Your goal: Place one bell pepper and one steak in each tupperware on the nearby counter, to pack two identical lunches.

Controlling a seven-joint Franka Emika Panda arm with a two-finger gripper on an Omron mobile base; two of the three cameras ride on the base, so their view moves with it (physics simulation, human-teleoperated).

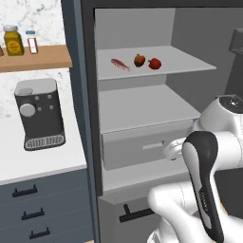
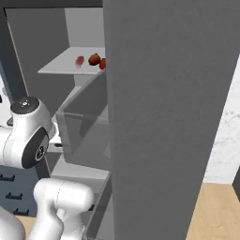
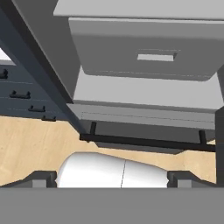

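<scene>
Evidently we are only beginning; inside the open fridge [image 1: 90,118] one steak [image 1: 120,64] and two bell peppers [image 1: 139,60] are lying on the upper shelf [image 1: 190,59], nothing packed yet; our gripper [image 3: 112,178], pointing down toward the fridge's lower drawer [image 3: 144,48], is spread wide, holding and touching nothing.

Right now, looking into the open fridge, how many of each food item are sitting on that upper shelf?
bell pepper: 2
steak: 1
Total: 3 items on the upper shelf
</scene>
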